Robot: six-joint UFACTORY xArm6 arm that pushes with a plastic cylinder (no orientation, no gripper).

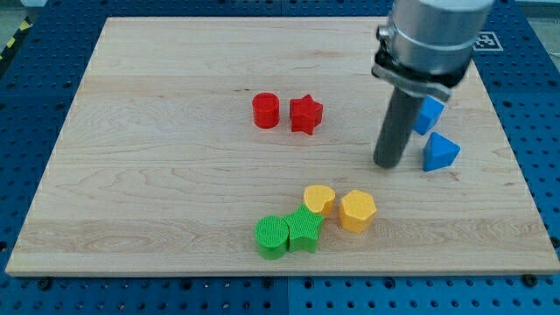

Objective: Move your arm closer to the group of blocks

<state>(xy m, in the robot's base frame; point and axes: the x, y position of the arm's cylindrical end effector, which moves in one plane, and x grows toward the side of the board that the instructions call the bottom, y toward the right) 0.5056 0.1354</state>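
My tip (388,164) rests on the wooden board at the view's right, just left of a blue triangular block (439,152). Another blue block (429,115) sits above it, partly hidden behind the rod. A group of blocks lies below and left of the tip: a yellow heart (318,199), a yellow hexagon (358,211), a green star (304,229) and a green cylinder (272,237), touching one another. A red cylinder (266,111) and a red star (305,115) sit side by side near the board's middle, left of the tip.
The wooden board (157,175) lies on a blue perforated table (35,105). The arm's grey body (429,39) reaches in from the view's top right.
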